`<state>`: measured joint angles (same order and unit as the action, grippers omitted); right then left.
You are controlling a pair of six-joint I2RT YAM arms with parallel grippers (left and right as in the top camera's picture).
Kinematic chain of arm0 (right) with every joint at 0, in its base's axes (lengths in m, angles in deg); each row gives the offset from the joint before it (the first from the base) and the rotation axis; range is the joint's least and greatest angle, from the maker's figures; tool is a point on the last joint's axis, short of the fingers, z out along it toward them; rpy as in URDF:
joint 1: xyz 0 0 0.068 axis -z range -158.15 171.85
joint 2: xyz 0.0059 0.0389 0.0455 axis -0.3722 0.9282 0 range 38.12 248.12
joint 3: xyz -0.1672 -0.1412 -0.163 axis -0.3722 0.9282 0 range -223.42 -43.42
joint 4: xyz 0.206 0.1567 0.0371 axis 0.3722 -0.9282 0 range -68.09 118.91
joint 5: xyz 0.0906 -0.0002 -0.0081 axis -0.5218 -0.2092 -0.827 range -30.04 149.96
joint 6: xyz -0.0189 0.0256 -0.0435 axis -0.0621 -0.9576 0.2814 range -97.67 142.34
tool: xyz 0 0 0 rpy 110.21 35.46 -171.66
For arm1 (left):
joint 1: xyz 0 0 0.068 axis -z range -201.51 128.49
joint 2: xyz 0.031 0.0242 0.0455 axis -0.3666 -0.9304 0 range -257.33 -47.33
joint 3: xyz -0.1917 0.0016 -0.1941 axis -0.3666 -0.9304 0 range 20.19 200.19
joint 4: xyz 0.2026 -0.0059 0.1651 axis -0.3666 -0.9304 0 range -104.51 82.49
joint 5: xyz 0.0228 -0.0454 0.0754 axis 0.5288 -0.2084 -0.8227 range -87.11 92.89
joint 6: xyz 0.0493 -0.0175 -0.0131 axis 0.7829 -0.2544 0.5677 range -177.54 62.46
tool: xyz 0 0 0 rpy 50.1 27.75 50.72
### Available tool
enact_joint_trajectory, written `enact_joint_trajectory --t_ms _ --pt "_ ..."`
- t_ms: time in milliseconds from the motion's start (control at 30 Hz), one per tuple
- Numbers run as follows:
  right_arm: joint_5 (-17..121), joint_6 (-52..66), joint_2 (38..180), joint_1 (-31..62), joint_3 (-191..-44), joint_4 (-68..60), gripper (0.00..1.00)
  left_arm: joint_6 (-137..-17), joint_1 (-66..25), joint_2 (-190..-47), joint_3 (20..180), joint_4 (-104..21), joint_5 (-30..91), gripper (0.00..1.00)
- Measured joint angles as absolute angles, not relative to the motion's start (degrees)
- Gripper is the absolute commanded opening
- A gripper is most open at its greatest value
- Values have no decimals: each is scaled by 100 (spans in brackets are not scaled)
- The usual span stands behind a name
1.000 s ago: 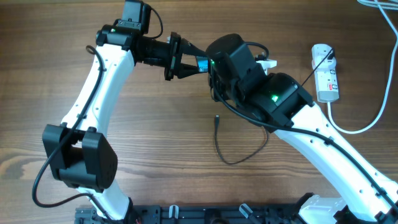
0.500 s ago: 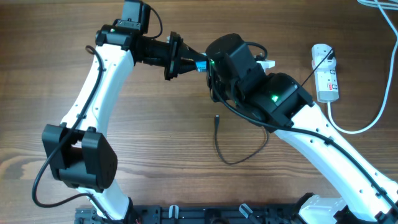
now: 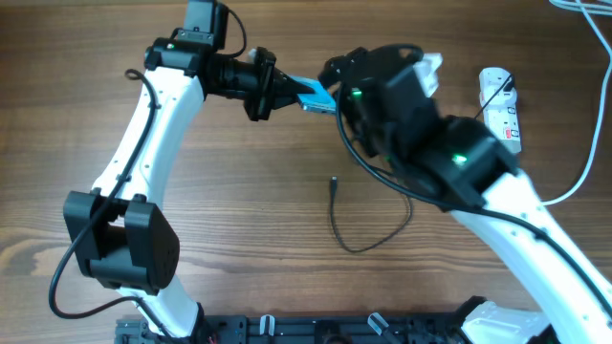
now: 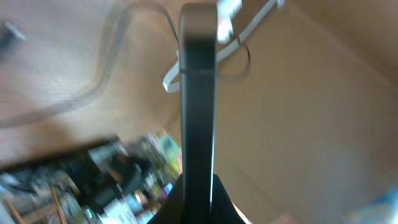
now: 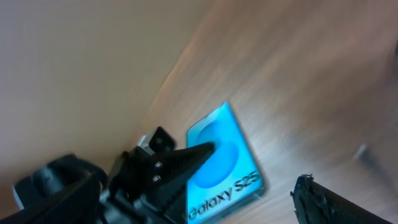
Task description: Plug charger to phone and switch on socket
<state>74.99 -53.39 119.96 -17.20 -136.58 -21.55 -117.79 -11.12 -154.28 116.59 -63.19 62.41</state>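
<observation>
Phone [image 3: 314, 96], held off table [image 3: 143, 239] at 12 o'clock, pinched by left gripper [image 3: 290, 93] (screen facing right wrist).
Charger [image 3: 334, 205] loose near centre; socket [image 3: 502, 113] at 2 o'clock; right gripper [image 5: 323, 199] fully open.

The phone [image 3: 314, 96], a flat slab with a bright turquoise screen and "Galaxy S25" lettering at one end [image 5: 224, 155], is clamped tilted above the table in the left gripper [image 3: 295, 93]. The charger [image 3: 368, 244], a thin black cable, curls in a loop on the wood, its plug tip [image 3: 333, 182] lying free, well apart from the phone. The socket [image 3: 502, 113], a white oblong strip, lies at the table's right side.
</observation>
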Motion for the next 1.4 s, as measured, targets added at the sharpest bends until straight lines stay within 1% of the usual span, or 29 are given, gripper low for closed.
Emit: enact_joint_trajectory --t_ms 67,133,200,300,433,567,767,833,867,933,1000,1100,1133,1167,1400 --pt "7444 -3842 11802 -1595 -13669 -2455 100 -11482 -1225 -15428 11659 -6437 5592 4" --pt "7407 -3024 11771 -1558 -13687 -2892 100 -11314 -1286 -15428 11659 -6703 4888 4" --pt "7381 -2515 11833 -1560 -13689 -3357 100 -11242 -1295 -15428 11659 -6955 4126 4" --pt "7348 -2154 12010 -1558 -13575 -3764 100 -11165 -1284 -15428 11659 -7223 2976 4" --pt "7064 -1975 12508 -1554 -12990 -3582 99 -11130 -1284 -15428 11659 -7433 1815 4" --pt "6491 -1916 13201 -1554 -12609 -3272 98 -11113 -1284 -15428 11659 -7634 849 4" --pt "5951 -1859 13907 -1554 -12561 -3174 99 -11012 -1308 -15428 11659 -7724 73 4" --pt "5881 -1850 14103 -1554 -12559 -3167 90 -10940 -1328 -15428 11659 -7761 -119 4" --pt "5831 -1859 14302 -1554 -12557 -3102 84 -10914 -1345 -15428 11659 -7801 -257 4" --pt "5776 -1848 14458 -1554 -12544 -2986 83 -10866 -1424 -15428 11659 -7857 -624 4" --pt "5715 -1831 14602 -1560 -12539 -2813 77 -10829 -1531 -15428 11659 -7971 -864 4" --pt "5693 -1920 14766 -1582 -12539 -2671 74 -10794 -1636 -15428 11659 -8078 -995 4" --pt "5695 -1993 14818 -1589 -12528 -2632 70 -10791 -1651 -15428 11659 -8098 -1022 4" --pt "5698 -2078 14864 -1589 -12522 -2610 68 -10776 -1667 -15428 11659 -8124 -1068 4" --pt "5700 -2329 15301 -1589 -12402 -2520 62 -10774 -1671 -15428 11659 -8190 -1100 4"
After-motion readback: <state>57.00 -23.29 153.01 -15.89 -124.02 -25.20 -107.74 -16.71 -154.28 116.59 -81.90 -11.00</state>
